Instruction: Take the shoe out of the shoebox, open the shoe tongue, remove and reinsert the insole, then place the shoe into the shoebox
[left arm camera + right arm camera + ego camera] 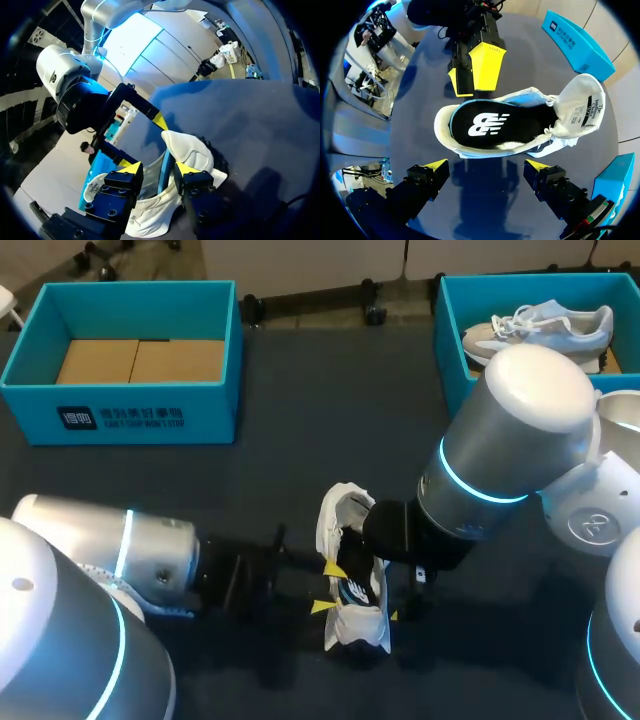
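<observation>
A white shoe [352,580] lies on the dark table between my two arms. Its tongue [580,107] is folded back and the black insole [495,125] is tilted up inside. My left gripper [328,587] is at the shoe's left side with its fingers apart. In the left wrist view the insole's raised blue edge [162,175] stands in the gap of the left gripper [159,170], with no clear contact. My right gripper [487,167] hangs open just over the shoe's right side [395,590], holding nothing. From there the left gripper's yellow fingertips [485,65] show across the shoe.
A blue shoebox [120,415] stands at the back left, with only its cardboard floor showing. A second blue box [450,335] at the back right holds another pale shoe [540,328]. My right arm's elbow [520,430] overhangs the table beside that box.
</observation>
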`<control>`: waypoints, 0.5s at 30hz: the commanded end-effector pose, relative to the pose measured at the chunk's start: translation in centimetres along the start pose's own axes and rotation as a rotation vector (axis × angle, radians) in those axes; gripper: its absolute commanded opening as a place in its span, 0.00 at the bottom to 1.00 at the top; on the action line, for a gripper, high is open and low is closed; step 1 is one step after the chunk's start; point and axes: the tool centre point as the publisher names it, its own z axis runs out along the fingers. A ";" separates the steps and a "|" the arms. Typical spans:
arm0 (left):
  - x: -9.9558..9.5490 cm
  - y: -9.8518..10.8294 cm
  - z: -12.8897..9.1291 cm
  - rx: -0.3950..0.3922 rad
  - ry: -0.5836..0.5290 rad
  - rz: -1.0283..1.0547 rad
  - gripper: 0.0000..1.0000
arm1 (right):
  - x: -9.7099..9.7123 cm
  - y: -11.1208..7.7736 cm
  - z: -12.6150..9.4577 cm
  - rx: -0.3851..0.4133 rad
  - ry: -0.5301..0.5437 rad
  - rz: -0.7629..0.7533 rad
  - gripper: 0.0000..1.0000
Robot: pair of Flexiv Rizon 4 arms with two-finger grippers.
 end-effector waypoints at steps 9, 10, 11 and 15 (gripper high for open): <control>-0.2 -0.4 -2.4 0.014 0.139 0.028 0.42 | -0.1 -0.6 -0.5 -0.015 0.011 -0.010 1.00; -0.2 -0.5 -2.9 0.024 0.173 0.018 0.42 | -0.3 -1.3 -1.0 -0.007 0.035 -0.001 1.00; -0.2 -0.5 -3.0 0.025 0.181 0.016 0.42 | -0.4 -1.5 -1.2 -0.008 0.039 -0.002 1.00; -0.5 -1.0 -4.5 0.011 0.280 0.036 0.40 | -1.2 -4.2 -3.4 -0.011 0.040 -0.016 1.00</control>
